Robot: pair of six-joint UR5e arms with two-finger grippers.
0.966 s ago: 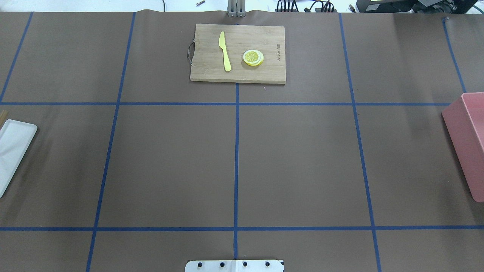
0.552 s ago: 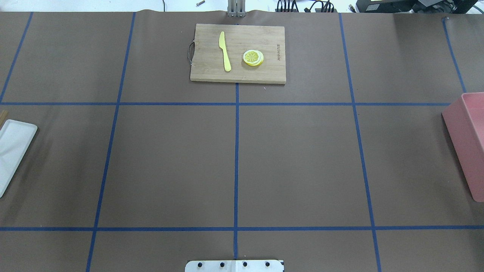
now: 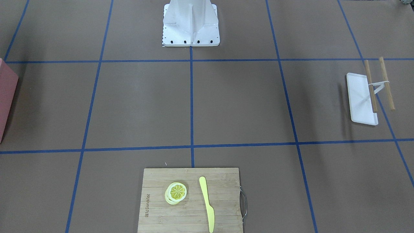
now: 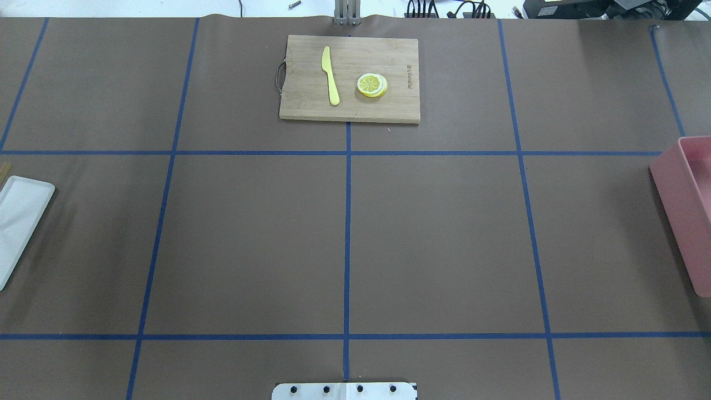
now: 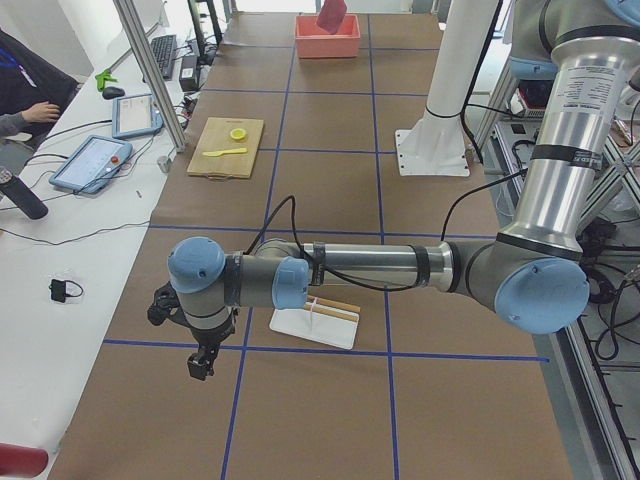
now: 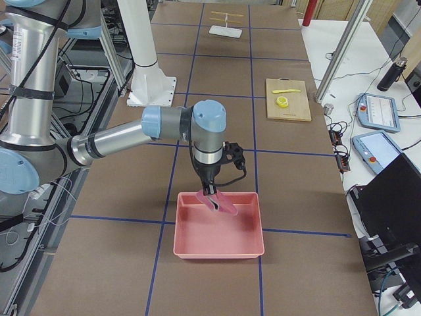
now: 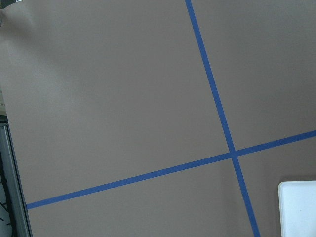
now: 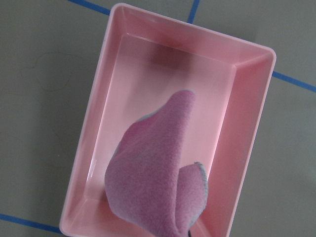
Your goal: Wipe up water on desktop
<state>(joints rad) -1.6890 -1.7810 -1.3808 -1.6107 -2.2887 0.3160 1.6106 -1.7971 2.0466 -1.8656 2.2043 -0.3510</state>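
Note:
The desktop [image 4: 444, 239] is a flat brown surface crossed by blue tape lines; I see no water on it. In the exterior right view my right gripper [image 6: 212, 191] hangs over a pink bin [image 6: 218, 247] and holds a pink cloth [image 6: 220, 204]. In the right wrist view the cloth [image 8: 158, 182] dangles above the bin [image 8: 256, 98]. My left gripper [image 5: 201, 366] points down over the desktop's left end, near a white tray [image 5: 312, 325]. I cannot tell whether it is open or shut.
A bamboo cutting board [image 4: 350, 78] at the far middle carries a yellow knife [image 4: 330, 75] and lemon slices [image 4: 372, 85]. The white tray [image 3: 360, 100] has a wooden-stick rack [image 3: 376, 84]. The pink bin [image 4: 686, 211] sits at the right edge. The robot base [image 3: 190, 22] stands at the near middle.

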